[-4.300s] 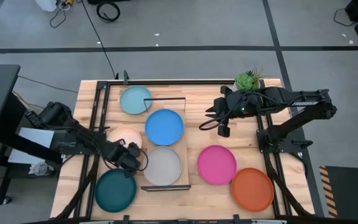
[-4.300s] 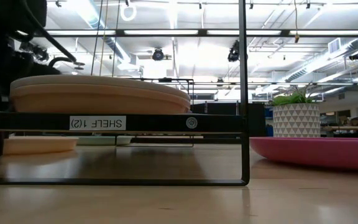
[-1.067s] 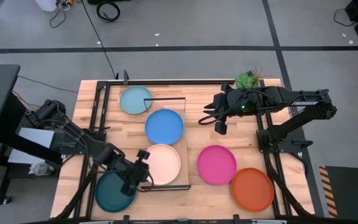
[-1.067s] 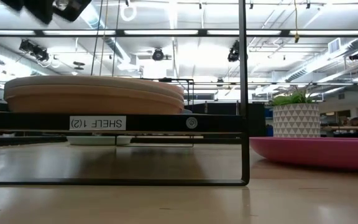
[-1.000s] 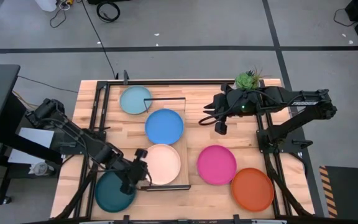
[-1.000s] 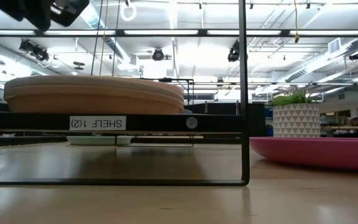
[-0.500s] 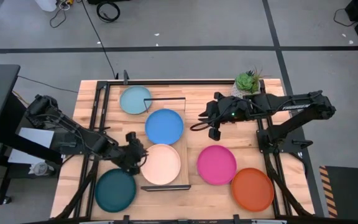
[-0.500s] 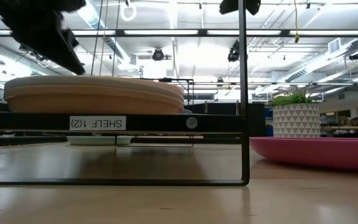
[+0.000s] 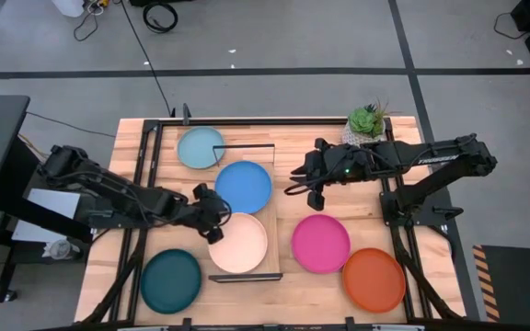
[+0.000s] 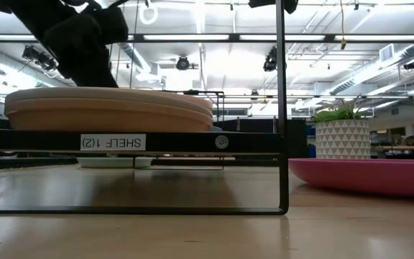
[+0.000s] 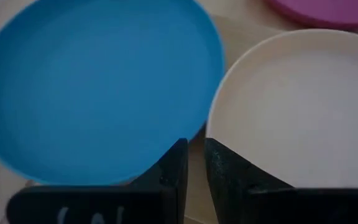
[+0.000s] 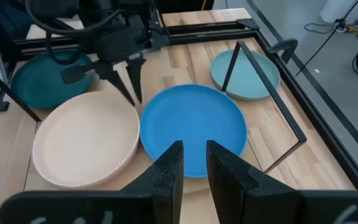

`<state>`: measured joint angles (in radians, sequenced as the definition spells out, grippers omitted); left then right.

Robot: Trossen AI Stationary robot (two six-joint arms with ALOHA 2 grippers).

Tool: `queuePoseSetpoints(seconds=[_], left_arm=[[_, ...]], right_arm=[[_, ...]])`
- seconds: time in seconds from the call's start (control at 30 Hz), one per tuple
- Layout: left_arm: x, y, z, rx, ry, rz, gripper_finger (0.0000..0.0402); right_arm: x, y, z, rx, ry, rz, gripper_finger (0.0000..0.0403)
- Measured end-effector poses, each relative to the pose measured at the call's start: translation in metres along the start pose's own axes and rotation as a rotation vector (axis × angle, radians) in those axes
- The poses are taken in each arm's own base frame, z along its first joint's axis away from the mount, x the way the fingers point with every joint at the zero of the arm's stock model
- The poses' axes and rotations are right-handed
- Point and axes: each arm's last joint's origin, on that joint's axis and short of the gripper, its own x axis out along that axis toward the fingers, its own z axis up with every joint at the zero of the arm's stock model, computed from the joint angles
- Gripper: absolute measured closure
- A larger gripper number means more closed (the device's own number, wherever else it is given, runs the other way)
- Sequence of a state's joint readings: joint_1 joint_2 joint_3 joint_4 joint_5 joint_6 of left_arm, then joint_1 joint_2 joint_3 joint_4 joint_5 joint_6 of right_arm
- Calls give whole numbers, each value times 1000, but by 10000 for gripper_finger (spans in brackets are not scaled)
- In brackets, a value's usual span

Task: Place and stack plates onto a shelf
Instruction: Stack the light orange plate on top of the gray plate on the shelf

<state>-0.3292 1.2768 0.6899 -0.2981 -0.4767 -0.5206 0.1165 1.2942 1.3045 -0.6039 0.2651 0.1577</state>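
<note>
On the shelf (image 9: 271, 204), a pale board in a black wire frame, lie the blue plate (image 9: 243, 187) and the peach plate (image 9: 238, 243). In the low view the peach plate tops a stack (image 10: 110, 108) with tan beneath it. The magenta (image 9: 320, 243), orange (image 9: 374, 279) and dark teal (image 9: 171, 280) plates rest on the table. My left gripper (image 9: 219, 214) is slightly open and hovers over the gap between the blue plate (image 11: 92, 87) and the peach plate (image 11: 297, 106). My right gripper (image 9: 298, 175) is slightly open and hangs right of the blue plate (image 12: 194, 127).
A small potted green plant (image 9: 366, 119) stands at the far right of the table, behind my right arm. Black frame rails (image 9: 145, 184) run along the table's left and right sides. Bare tabletop (image 9: 320, 207) shows between the blue and magenta plates.
My left gripper has moved from the near side, beside the dark teal plate, toward the far edge along the peach plate's left rim, and now stands between the peach and blue plates. My right gripper has shifted a little toward the table's left. The peach plate has moved from the table onto the shelf; the other plates have kept still.
</note>
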Motion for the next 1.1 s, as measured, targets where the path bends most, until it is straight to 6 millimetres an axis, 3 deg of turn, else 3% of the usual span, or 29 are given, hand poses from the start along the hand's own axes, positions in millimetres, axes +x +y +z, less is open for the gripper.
queuePoseSetpoints(seconds=[0.33, 0.6, 0.87, 1.1], left_arm=[[3, 1, 4, 66, -6, -33, 340], [7, -2, 18, 72, -178, 53, 340], [30, -3, 10, 102, -87, 23, 340], [28, -3, 13, 137, -95, -22, 340]], right_arm=[[0, -1, 0, -25, 0, -6, 328], [1, -3, 2, -15, -20, -25, 328], [1, -5, 5, -15, -43, -33, 328], [1, -5, 5, -15, -42, -33, 328]])
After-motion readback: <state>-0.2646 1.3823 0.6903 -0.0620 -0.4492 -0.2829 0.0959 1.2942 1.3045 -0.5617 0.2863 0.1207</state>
